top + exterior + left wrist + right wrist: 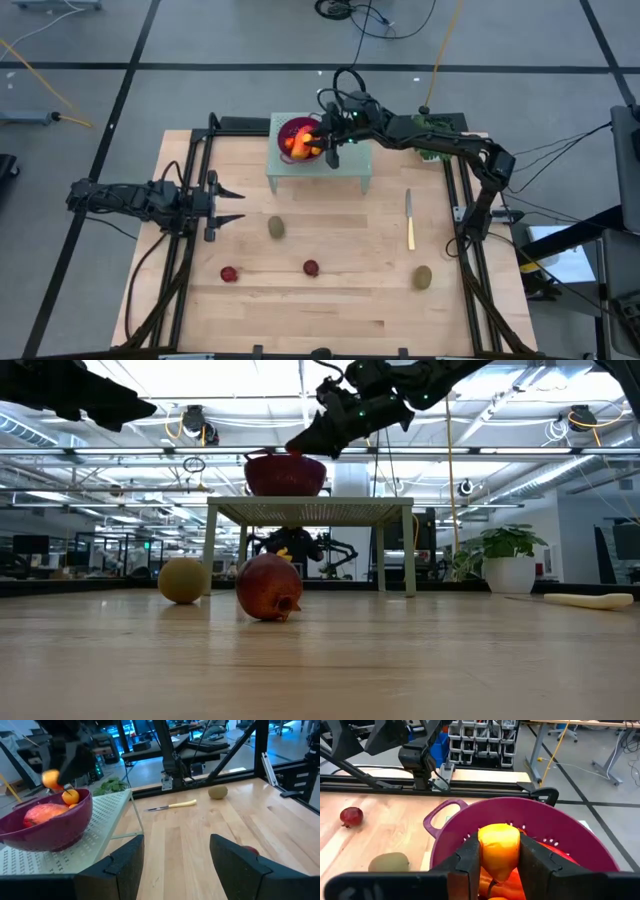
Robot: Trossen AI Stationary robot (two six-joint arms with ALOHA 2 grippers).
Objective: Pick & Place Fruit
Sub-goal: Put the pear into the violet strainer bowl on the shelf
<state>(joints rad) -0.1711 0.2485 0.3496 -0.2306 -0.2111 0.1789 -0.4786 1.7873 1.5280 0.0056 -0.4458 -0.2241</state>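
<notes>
Left jaws (238, 205): spread and empty, hovering over the left part of the tabletop (330, 310), pointing in toward the middle.
Left dark red ball (229, 273): I see it lying on the wood in front of the left jaws, just off their line; the left arm is plainly the nearer one.
Left brown-green oval (276, 228): close beside the left jaws' tips, apart from them, resting on the wood.
Middle dark red ball (311, 267): mid-tabletop, nearer the left arm than the right by my judgement.
Purple bowl (291, 130): stands on the small pale stand (350, 172) at the far edge, with the large red-orange oblong (44, 813) and small orange fruit already inside.
Right jaws (499, 866): pinching a small orange fruit (498, 847), held directly above the bowl's opening, so the fruit lies straight below and between the fingers.
Coming move, as I judge it: a plain release downward; the bowl sits under the fruit, so no sideways travel is needed.
Knife (409, 218): lies right of centre, long axis running near to far.
Right brown-green oval (423, 276): near the front right, closer to the right arm.
</notes>
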